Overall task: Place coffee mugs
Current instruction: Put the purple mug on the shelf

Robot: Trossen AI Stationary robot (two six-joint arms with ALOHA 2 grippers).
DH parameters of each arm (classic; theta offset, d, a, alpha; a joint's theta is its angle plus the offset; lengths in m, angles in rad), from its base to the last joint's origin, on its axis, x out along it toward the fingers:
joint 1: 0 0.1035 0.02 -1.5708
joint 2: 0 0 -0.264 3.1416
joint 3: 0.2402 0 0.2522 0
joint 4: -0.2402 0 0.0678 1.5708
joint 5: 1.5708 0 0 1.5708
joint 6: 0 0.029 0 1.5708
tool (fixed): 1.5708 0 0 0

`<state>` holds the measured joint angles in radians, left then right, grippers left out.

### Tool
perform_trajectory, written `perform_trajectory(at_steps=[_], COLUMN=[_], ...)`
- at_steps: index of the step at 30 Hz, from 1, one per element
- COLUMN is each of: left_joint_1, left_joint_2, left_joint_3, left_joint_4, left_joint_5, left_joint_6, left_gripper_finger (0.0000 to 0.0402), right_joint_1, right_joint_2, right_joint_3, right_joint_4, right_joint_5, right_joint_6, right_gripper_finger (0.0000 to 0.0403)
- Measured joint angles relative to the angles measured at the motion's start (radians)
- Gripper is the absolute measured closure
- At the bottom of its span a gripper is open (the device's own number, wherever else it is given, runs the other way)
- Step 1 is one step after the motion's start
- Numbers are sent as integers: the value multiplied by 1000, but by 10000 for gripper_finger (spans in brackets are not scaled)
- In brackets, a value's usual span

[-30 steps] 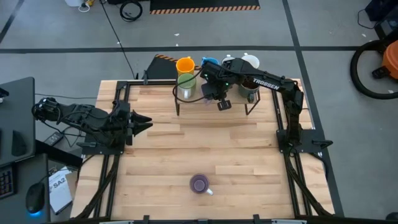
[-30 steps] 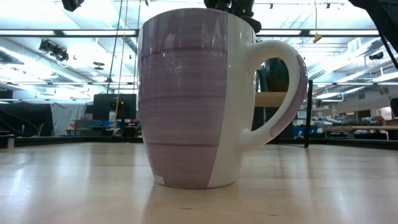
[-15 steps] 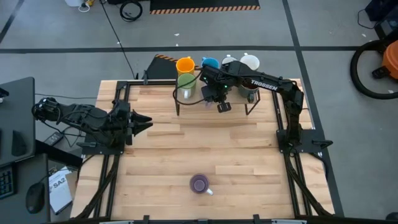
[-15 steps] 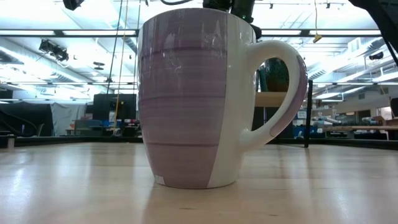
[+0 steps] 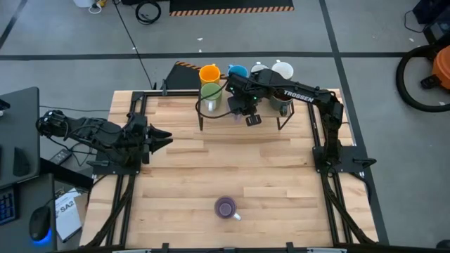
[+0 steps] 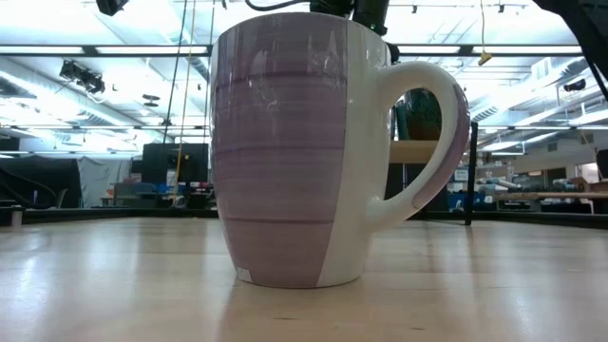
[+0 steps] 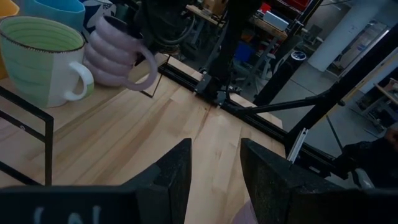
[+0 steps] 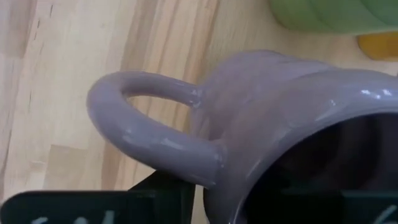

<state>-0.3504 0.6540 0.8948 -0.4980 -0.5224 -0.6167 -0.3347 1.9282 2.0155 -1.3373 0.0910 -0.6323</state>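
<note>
Wooden tabletop (image 5: 267, 176) amid grey workshop floor (image 5: 70, 56)

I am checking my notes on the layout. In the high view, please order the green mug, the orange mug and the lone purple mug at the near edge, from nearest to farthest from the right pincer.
1. Green mug: just left of the right pincer, on the rack.
2. Orange mug: behind the green one, farther back.
3. Purple mug: alone, far across the table.

The right arm (image 5: 301, 95) carries the white word TROSSEN along its link. A white booklet (image 5: 67, 214), on the floor left of the table (image 5: 183, 169), reads "SA2".
</note>
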Motion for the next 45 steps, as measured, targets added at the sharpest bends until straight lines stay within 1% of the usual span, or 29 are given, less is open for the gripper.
perform_trajectory(at_steps=[5,11,14,20,26,37,41,45], left_joint_1=[0,0,0,0,0,0,0,0], left_joint_2=[0,0,0,0,0,0,0,0], left_joint_3=[0,0,0,0,0,0,0,0], left_joint_4=[0,0,0,0,0,0,0,0], left_joint_5=[0,0,0,1,1,6,29,30], left_joint_6=[0,0,1,0,0,0,0,0], left_gripper_finger=[259,259,259,259,259,259,259,259], right_joint_1=[1,4,8,20,26,41,41,40], right_joint_2=[0,0,0,0,-2,-2,-6,-6], right_joint_3=[0,0,0,0,0,4,39,88], right_joint_4=[-1,15,14,20,20,25,20,-2], right_joint_5=[1,48,54,127,156,148,144,144], right_joint_6=[1,37,38,30,18,12,36,37], right_gripper_finger=[271,249,247,247,247,243,235,226])
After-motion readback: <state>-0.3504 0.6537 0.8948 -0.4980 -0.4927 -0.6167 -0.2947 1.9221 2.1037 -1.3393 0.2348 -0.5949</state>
